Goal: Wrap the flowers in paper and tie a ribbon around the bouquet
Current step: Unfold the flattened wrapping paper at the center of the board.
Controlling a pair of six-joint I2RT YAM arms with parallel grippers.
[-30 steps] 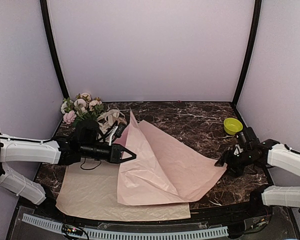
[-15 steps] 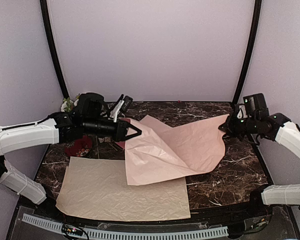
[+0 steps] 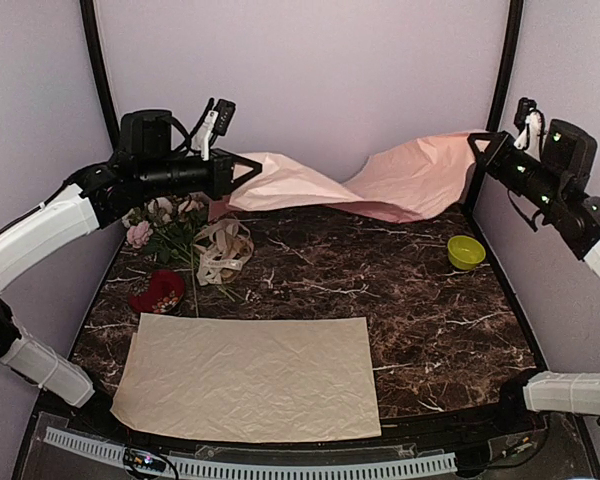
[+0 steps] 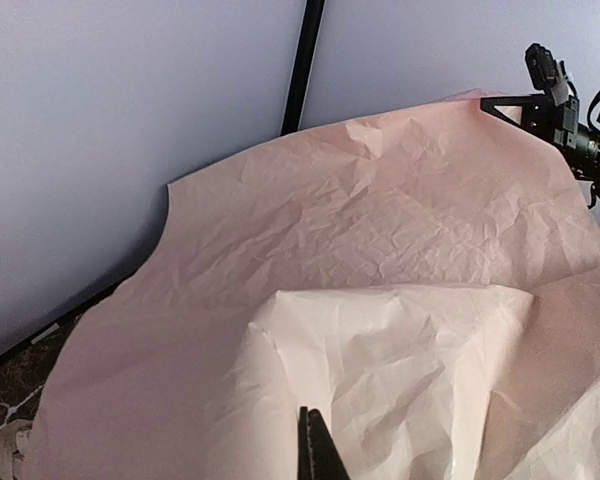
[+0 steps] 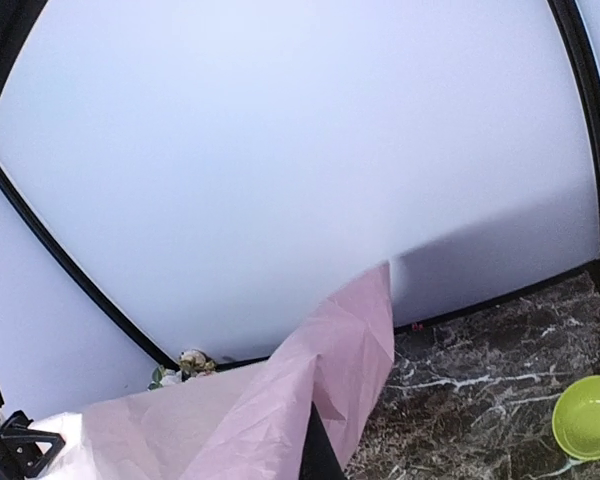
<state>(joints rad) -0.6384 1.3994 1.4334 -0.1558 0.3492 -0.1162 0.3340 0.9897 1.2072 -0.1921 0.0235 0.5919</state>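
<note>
The pink paper (image 3: 380, 185) hangs stretched in the air across the back of the table. My left gripper (image 3: 250, 165) is shut on its left end, and in the left wrist view the fingertips (image 4: 315, 445) pinch a fold of the paper (image 4: 380, 250). My right gripper (image 3: 477, 140) is shut on the right corner, high by the right post; paper (image 5: 280, 410) drapes over it there. The flowers (image 3: 165, 225) lie loose at the far left, below the left arm. The ribbon lies looped beside them.
A cream-beige sheet (image 3: 245, 375) lies flat at the front. A pale looped ribbon (image 3: 223, 250) sits beside the flowers, a dark red dish (image 3: 158, 292) in front of them. A green bowl (image 3: 466, 251) stands at the right. Black frame posts (image 3: 495, 100) flank the back wall.
Both arms rose to the back, lifting the pink paper off the table and spreading it between them. The right gripper closed on its corner.
</note>
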